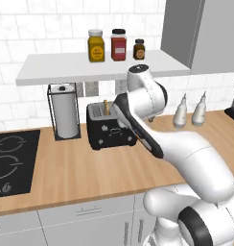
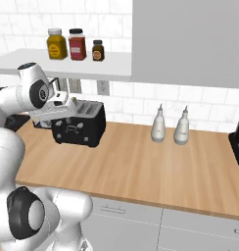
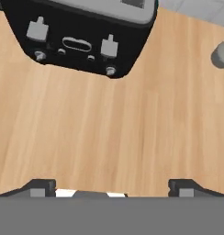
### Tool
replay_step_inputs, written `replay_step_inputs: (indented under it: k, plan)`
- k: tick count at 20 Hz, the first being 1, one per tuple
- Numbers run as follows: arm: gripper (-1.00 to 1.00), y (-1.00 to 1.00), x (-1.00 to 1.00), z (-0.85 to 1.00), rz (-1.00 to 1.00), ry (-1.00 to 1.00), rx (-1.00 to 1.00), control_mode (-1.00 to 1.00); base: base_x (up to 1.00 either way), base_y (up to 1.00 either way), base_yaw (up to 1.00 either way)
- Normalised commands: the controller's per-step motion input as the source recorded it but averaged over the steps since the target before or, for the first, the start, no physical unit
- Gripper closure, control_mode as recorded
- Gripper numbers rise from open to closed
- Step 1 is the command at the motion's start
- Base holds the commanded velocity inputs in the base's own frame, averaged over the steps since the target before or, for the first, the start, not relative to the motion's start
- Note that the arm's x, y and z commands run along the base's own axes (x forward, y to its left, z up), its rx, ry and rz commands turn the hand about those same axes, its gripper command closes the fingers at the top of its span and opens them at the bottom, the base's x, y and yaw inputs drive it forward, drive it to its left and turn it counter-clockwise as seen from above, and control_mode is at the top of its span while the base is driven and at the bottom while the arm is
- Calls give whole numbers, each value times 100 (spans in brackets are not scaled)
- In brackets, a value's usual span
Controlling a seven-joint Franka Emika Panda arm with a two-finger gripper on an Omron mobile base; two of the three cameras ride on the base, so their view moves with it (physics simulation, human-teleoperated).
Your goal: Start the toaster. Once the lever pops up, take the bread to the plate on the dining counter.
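White arm holds its open end effector (image 3: 111, 186) above the toaster's (image 3: 81, 39) front.

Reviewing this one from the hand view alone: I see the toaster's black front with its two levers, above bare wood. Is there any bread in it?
Observer: Yes. In the left base view the bread stands up out of a slot in the top of the toaster.
Operator: What stands beside the toaster?
Observer: A paper towel roll in a wire holder, on the side toward the black hob.
Operator: Anything overhead?
Observer: A white shelf on the tiled wall, carrying three jars.
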Motion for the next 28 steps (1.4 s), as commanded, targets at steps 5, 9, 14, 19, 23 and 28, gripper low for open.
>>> replay_step_inputs:
  k: [5, 9, 14, 19, 23, 28]
  plan:
    - [-100, 95, 50, -24, 11, 2, -8, -100, 0, 0, 0]
    - [-100, 67, 37, -25, 2, 0, -13, -100, 0, 0, 0]
    - [-100, 29, 40, -42, 1, 0, -33, -100, 0, 0, 0]
    - [-100, 1, 31, -41, 4, 0, -23, -100, 0, 0, 0]
    - [-100, 8, 28, -29, 7, 0, -15, -100, 0, 0, 0]
    - [-100, 15, 12, -4, 4, -3, -19, -100, 0, 0, 0]
